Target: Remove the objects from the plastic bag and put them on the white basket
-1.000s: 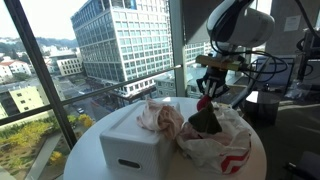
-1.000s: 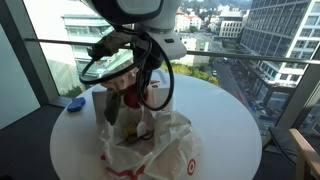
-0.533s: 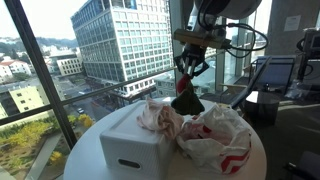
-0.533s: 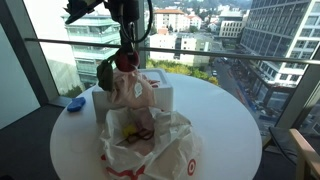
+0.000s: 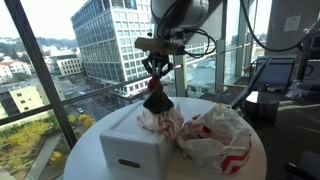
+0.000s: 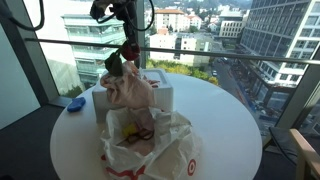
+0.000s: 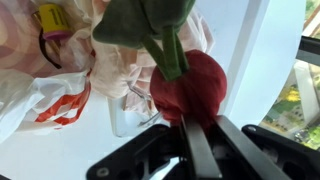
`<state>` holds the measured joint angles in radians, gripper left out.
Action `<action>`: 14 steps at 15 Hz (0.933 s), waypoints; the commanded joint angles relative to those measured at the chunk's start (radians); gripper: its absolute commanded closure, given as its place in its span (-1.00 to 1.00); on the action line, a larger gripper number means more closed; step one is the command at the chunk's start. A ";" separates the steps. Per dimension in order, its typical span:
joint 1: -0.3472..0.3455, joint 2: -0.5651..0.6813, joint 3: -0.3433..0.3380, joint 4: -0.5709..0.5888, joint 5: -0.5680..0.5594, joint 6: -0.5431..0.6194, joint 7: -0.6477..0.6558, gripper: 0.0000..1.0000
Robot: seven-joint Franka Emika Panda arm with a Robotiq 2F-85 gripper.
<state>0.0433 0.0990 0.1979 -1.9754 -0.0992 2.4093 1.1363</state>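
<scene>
End effector point(image 7: 195, 118) pinches a soft-looking toy point(image 7: 192, 85) with round dark-red body and green leafy top.

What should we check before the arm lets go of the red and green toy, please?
1. Grip: gripper is shut on the red and green toy: ok.
2. Position: the toy hangs above the white basket in both exterior views: ok.
3. Toy clear of the plastic bag: ok.
4. Landing room: a pinkish soft item lies on the basket just below: cannot tell.
5. Bag emptied: a yellow item shows inside it: not ok.
</scene>
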 commanded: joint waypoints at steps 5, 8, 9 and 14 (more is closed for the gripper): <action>0.117 0.180 -0.078 0.208 0.013 -0.042 -0.026 -0.19; 0.140 0.103 -0.092 0.144 -0.002 -0.029 -0.006 -0.64; 0.139 0.065 -0.091 0.111 0.012 -0.036 -0.008 -0.78; 0.089 -0.108 -0.104 -0.121 0.129 -0.126 -0.038 -1.00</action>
<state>0.1603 0.1186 0.1085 -1.9221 -0.0493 2.3130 1.1308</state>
